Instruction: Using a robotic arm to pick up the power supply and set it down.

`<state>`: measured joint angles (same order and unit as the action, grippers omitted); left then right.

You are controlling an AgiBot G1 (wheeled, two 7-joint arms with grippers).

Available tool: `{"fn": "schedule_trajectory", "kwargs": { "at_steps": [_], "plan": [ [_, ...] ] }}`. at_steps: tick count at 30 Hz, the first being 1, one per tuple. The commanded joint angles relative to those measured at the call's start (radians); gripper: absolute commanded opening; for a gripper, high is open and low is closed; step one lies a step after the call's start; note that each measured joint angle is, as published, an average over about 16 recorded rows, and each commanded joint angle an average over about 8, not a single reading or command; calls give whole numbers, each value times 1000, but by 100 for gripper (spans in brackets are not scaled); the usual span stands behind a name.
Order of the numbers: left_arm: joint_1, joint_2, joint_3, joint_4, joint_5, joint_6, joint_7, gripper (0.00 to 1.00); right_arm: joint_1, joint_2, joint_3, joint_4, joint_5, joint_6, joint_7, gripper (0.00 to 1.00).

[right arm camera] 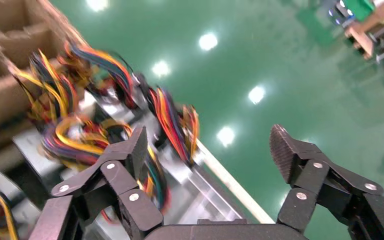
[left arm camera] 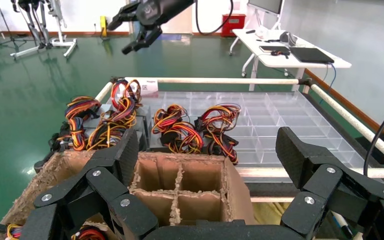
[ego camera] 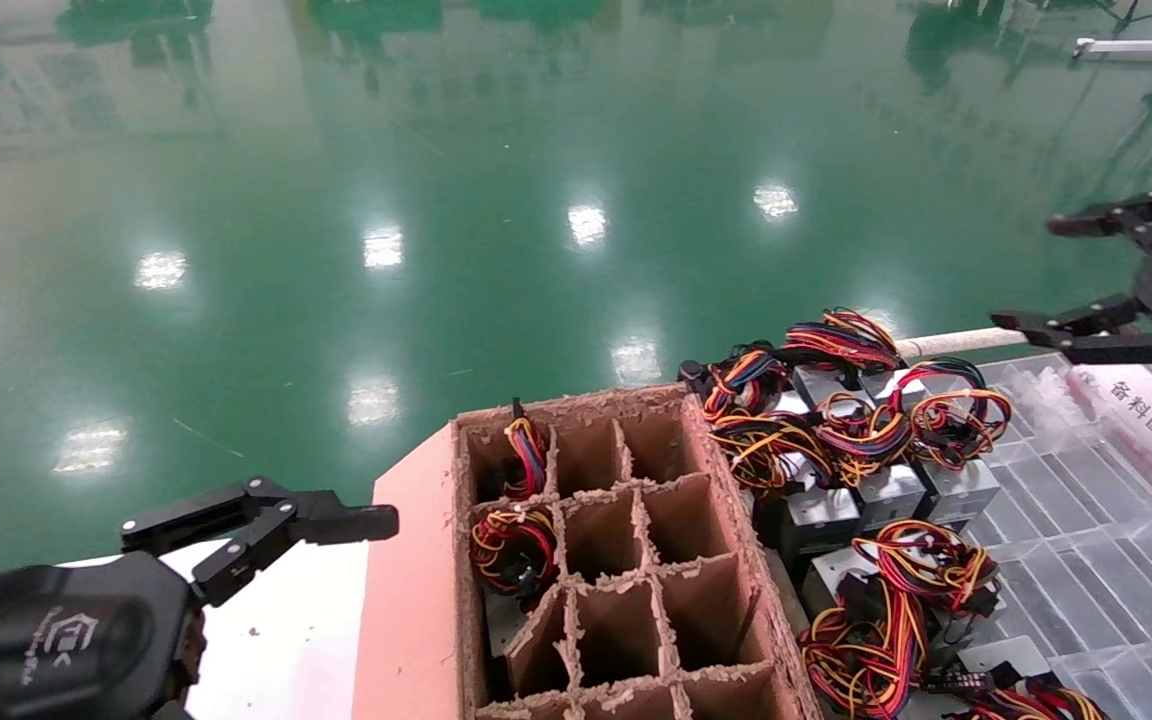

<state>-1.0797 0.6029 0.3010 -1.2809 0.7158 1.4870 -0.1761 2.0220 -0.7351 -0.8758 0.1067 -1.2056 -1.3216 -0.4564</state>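
Several power supplies (ego camera: 891,490), silver-grey boxes with looped red, yellow and black wire bundles, stand packed together on a clear tray, just right of a brown cardboard divider box (ego camera: 636,560). Two wire bundles (ego camera: 511,545) also show inside the box's left cells. My right gripper (ego camera: 1031,272) hangs open in the air above the tray's far right, holding nothing. Its wrist view shows the supplies (right arm camera: 105,130) blurred below the open gripper (right arm camera: 210,145). My left gripper (ego camera: 296,540) is open and empty, left of the box. In the left wrist view, the left gripper (left arm camera: 210,150) faces across the box (left arm camera: 180,185) toward the supplies (left arm camera: 175,132).
The clear compartment tray (ego camera: 1086,540) stretches right, bounded by a white rail (ego camera: 946,343) with a label card (ego camera: 1146,410). A white surface (ego camera: 286,620) lies left of the box. Green floor surrounds the table. A desk (left arm camera: 290,50) stands beyond the tray.
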Motion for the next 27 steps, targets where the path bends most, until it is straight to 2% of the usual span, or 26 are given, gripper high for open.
{"fn": "schedule_trajectory", "kwargs": {
  "at_steps": [1, 27],
  "plan": [
    [0, 0, 0, 0, 0, 0, 0, 100, -22, 4, 16, 31, 13, -8, 18, 100],
    [-1, 0, 1, 1, -1, 0, 1, 100, -471, 62, 297, 587, 237, -88, 322, 100]
  ]
}}
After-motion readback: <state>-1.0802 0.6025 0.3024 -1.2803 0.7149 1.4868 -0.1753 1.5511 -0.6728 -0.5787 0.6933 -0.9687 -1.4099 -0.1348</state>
